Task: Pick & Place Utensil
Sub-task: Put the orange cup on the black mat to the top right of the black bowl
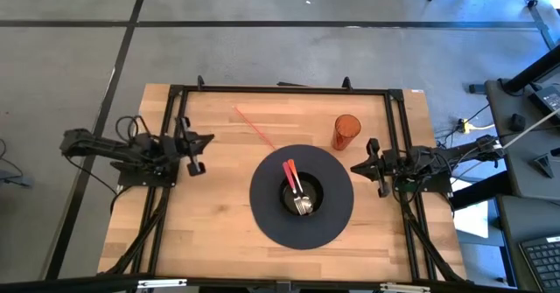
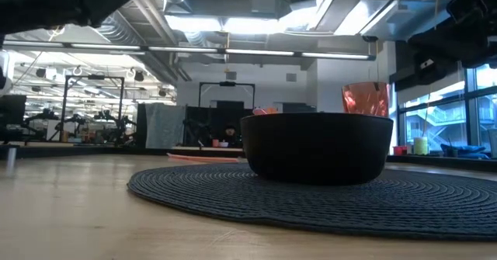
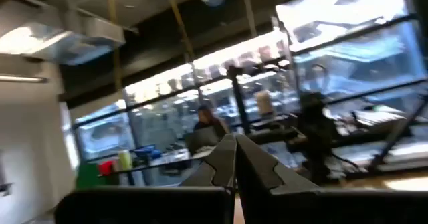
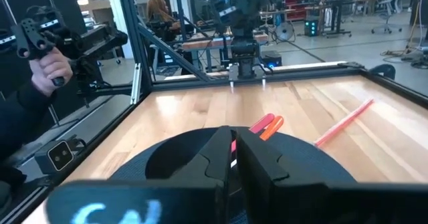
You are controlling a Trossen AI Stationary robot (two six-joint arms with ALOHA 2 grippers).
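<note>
Utensils in bowl

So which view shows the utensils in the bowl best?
The high view: it looks straight down into the black bowl, showing the red-handled utensils and their metal heads. The low view shows only a sliver of red above the bowl's rim. The right wrist view shows just the handle tips; the left wrist view shows none.

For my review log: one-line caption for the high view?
Utensils rest in the black bowl on the round mat; both arms are at table edges.
</note>
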